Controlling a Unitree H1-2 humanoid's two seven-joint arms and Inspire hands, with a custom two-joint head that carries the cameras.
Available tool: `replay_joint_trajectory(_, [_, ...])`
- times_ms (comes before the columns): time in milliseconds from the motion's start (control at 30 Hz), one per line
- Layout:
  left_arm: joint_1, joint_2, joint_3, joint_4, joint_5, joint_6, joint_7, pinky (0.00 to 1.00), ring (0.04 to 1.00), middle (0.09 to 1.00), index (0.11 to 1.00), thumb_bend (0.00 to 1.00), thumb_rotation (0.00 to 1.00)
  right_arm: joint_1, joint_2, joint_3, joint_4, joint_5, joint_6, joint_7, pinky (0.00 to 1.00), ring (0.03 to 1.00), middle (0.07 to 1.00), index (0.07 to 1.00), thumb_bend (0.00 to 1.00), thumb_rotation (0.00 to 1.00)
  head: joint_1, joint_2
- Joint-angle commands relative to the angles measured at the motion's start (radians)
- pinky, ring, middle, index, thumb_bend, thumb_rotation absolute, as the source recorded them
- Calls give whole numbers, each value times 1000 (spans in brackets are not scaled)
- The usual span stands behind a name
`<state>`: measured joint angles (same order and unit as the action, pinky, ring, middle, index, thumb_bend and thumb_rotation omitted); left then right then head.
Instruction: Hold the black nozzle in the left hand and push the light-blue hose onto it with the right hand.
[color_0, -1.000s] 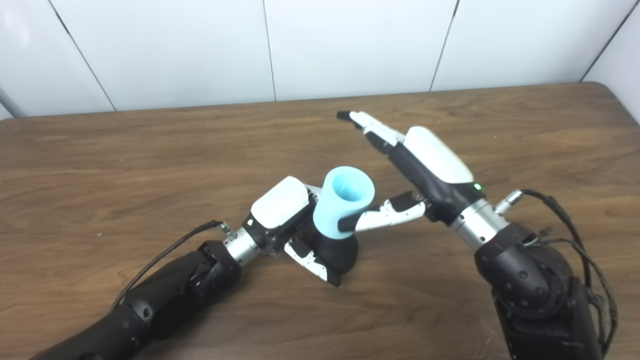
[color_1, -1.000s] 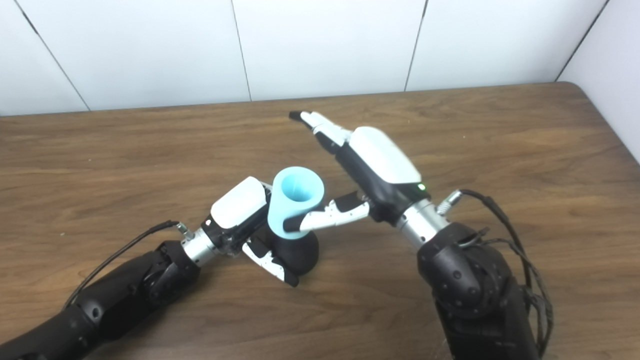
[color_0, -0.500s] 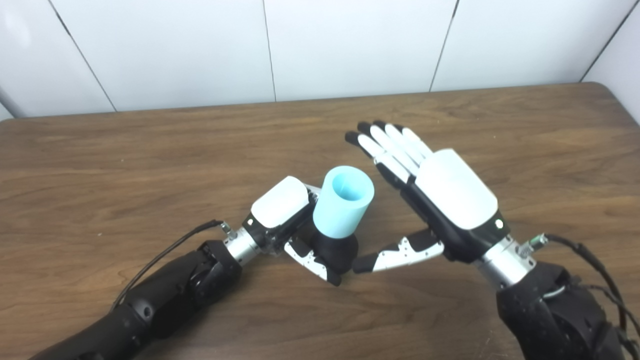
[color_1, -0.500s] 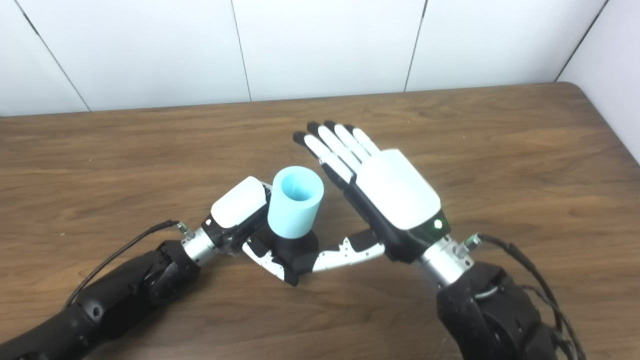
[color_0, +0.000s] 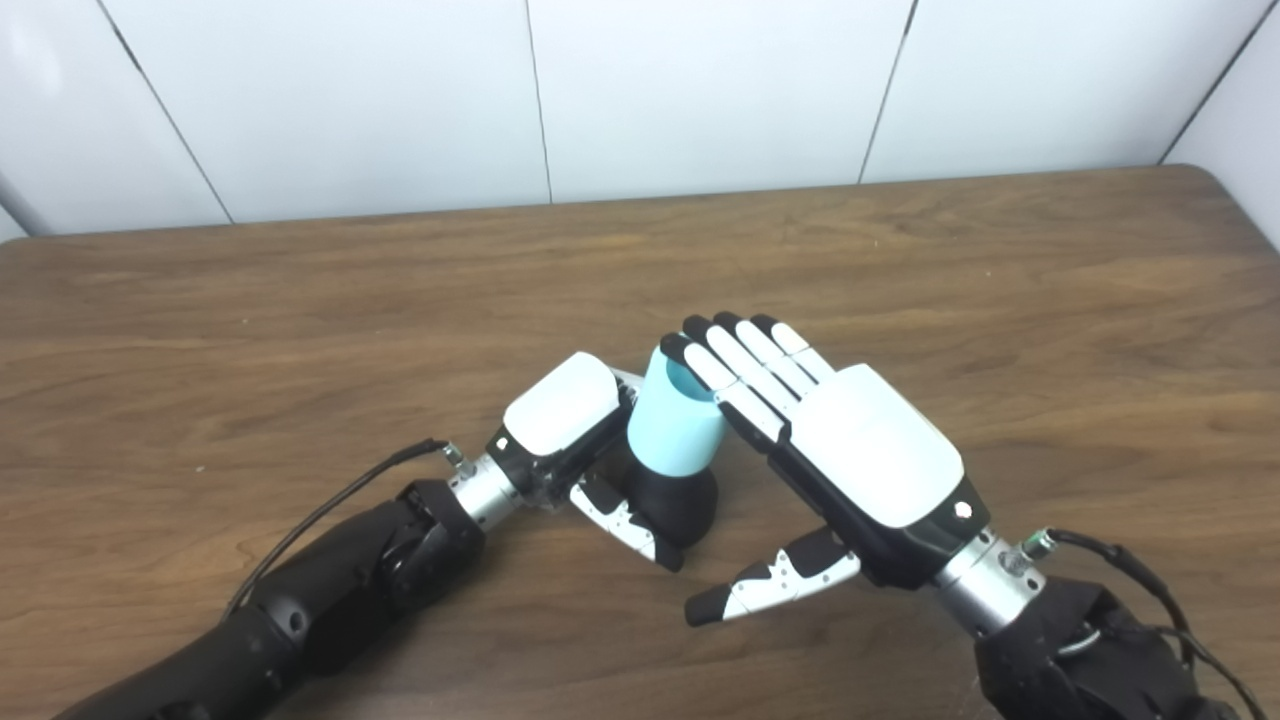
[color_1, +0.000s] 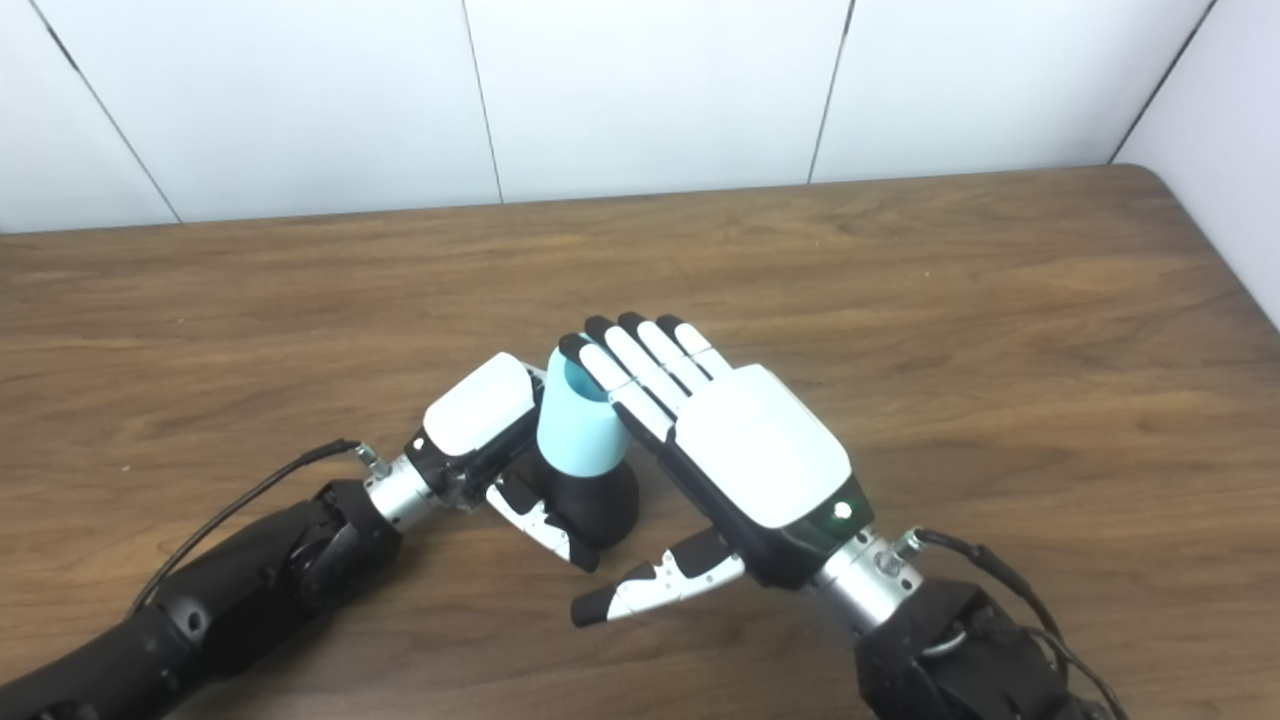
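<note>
Two parts, already mated: your hose (color_0: 676, 432) sits upright on the nozzle (color_0: 680, 503), its open mouth tipped a little toward the far side, and the black base rests on the table (color_0: 1000, 280). Look at your left hand (color_0: 585, 440) — it wraps the nozzle low down, thumb (color_0: 622, 520) curling across the near side of the base, the other fingers hidden behind the hose, so you have a closed grip there on the nozzle. White back of that hand sits just left of the hose, touching or nearly touching its wall; you cannot tell which from these views.

Now your right hand (color_0: 850, 450). Fingers (color_0: 735, 365) are straight, held side by side, laid flat over the top of the hose; the fingertips cover the right half of the rim, and a sliver of blue mouth shows just past them on the left. Palm faces down, back of the hand up toward you. Its thumb (color_0: 765, 585) sticks out wide below, pointing left, near the table in front of the nozzle but well apart from the hose and clear of your left thumb. So that hand is spread flat, grasping nothing, only pressing on or hovering at the rim — contact itself is hidden under the fingers.

Both forearms come in low across the wood, one from each side of the hose.
</note>
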<state>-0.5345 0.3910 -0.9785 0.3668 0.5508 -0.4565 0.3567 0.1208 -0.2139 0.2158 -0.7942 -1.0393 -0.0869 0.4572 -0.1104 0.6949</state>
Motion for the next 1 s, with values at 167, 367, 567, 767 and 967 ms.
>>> replay_joint_trajectory(167, [174,-55,-104,127,5,-13,0,363,464,506,469,518,0,-9,16,2,-21,-11,-42,-13,1000,1000,1000,1000,929,868,0,-2])
replay_joint_trajectory(367, [173,-54,-106,127,5,-13,-1,379,473,505,470,518,0,-7,20,11,-23,-20,-56,-9,1000,1000,1000,1000,914,877,0,0])
replay_joint_trajectory(567, [178,-53,-105,123,5,-13,9,375,466,503,472,518,0,-14,-6,29,-7,-120,-116,7,1000,992,990,958,891,830,1,0])
replay_joint_trajectory(767, [176,-52,-110,124,2,-13,16,356,456,503,471,519,0,-20,-31,39,25,-214,-172,-8,1000,952,938,900,893,691,-6,-1])
replay_joint_trajectory(967, [173,-48,-117,121,-7,-13,15,356,455,507,465,519,0,-12,-41,44,45,-276,-194,-33,1000,967,938,883,892,621,-9,-1])
